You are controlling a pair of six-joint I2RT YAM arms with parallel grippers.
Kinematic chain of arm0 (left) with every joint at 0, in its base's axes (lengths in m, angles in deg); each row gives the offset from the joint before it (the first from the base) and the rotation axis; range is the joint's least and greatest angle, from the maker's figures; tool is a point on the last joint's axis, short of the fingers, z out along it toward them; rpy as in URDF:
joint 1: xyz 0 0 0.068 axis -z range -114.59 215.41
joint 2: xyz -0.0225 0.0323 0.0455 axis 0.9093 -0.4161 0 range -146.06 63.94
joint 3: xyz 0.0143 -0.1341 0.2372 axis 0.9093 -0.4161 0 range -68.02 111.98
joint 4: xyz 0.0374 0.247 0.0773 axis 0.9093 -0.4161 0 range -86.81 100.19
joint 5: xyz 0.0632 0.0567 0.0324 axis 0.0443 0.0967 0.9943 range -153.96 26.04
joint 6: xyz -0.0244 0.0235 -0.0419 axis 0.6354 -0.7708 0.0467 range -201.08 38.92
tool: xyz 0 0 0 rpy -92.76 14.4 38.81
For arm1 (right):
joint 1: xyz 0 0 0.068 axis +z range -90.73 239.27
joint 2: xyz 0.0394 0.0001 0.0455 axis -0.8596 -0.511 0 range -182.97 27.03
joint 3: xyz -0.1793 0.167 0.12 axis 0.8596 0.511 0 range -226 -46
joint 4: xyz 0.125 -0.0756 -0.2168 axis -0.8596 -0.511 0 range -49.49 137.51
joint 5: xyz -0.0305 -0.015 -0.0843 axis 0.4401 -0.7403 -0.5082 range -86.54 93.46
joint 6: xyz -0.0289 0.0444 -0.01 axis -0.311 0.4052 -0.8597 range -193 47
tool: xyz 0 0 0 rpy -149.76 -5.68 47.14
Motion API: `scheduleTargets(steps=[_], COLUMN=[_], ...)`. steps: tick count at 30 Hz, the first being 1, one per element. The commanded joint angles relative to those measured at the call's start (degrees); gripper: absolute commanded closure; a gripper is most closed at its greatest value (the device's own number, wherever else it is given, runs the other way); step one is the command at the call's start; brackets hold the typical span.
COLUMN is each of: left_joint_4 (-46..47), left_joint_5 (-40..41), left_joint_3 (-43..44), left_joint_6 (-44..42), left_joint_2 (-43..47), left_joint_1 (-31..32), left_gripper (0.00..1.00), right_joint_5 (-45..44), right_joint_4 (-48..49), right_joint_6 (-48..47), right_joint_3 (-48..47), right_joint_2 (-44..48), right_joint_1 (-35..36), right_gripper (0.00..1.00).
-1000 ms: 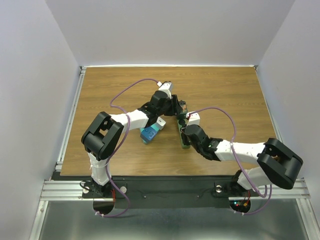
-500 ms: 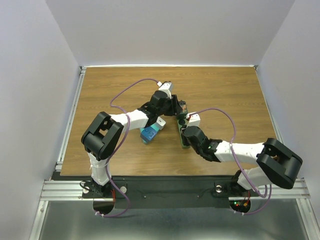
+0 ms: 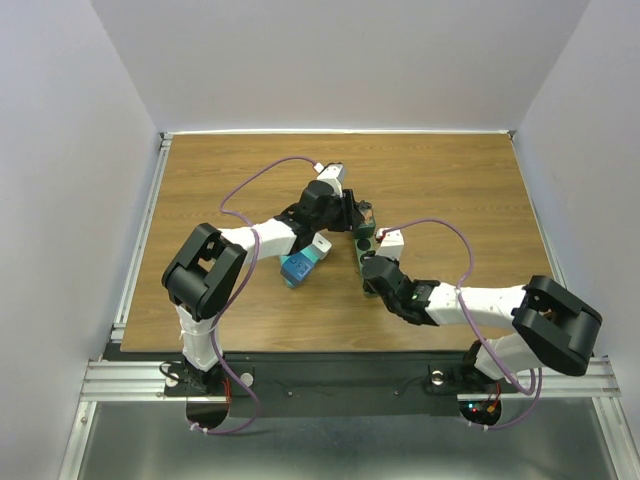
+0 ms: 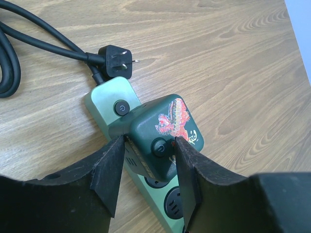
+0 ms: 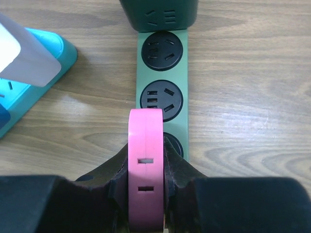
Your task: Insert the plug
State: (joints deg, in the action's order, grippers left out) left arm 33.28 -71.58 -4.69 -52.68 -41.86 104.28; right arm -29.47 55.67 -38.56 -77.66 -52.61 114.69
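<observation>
A green power strip (image 5: 182, 99) lies on the wooden table, also seen in the top view (image 3: 366, 262). A dark green adapter (image 4: 165, 128) with a red dragon print sits on the strip's end socket. My left gripper (image 4: 149, 141) has one finger against each side of it. My right gripper (image 5: 146, 145) is shut on a flat pink plug (image 5: 145, 170), held edge-up over the strip's near end. The plug covers part of the nearest socket (image 5: 175, 143). Two empty sockets (image 5: 162, 97) lie between the plug and the adapter (image 5: 158, 12).
The strip's black cord (image 4: 29, 29) ends in a loose black plug (image 4: 119, 60) lying beside the strip's switch end. A blue socket block (image 5: 34, 92) with a white piece (image 5: 24, 56) on it lies left of the strip, below the left arm (image 3: 270, 235).
The left jaws have narrowed onto the dark green adapter. The right arm has shifted slightly left and nearer with the pink plug.
</observation>
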Motion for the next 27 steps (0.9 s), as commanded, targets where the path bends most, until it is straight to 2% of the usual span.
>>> scheduleTargets(steps=[1,12,18,27], left_joint_4=[-5.3,-4.7,-4.2,-3.7], left_joint_5=[-0.6,-3.3,-4.4,-6.4], left_joint_3=[-0.7,1.1,1.3,2.7], left_joint_6=[-2.3,-3.4,-4.3,-5.4], left_joint_2=[-0.4,-3.4,-3.7,-4.7], left_joint_1=[-0.3,-0.2,-0.3,-0.3], left_gripper=[0.46,0.48,0.48,0.48], right_joint_5=[4.7,4.8,9.3,16.3], right_joint_4=[-13.6,-21.1,-24.2,-26.4], right_joint_6=[7.0,9.2,11.1,13.8], right_joint_3=[2.0,-2.2,-3.0,-0.8], right_joint_2=[-3.8,-8.9,-8.8,-13.4], right_joint_1=[2.9,2.9,2.9,3.6], right_gripper=[1.0,1.0,1.0,1.0])
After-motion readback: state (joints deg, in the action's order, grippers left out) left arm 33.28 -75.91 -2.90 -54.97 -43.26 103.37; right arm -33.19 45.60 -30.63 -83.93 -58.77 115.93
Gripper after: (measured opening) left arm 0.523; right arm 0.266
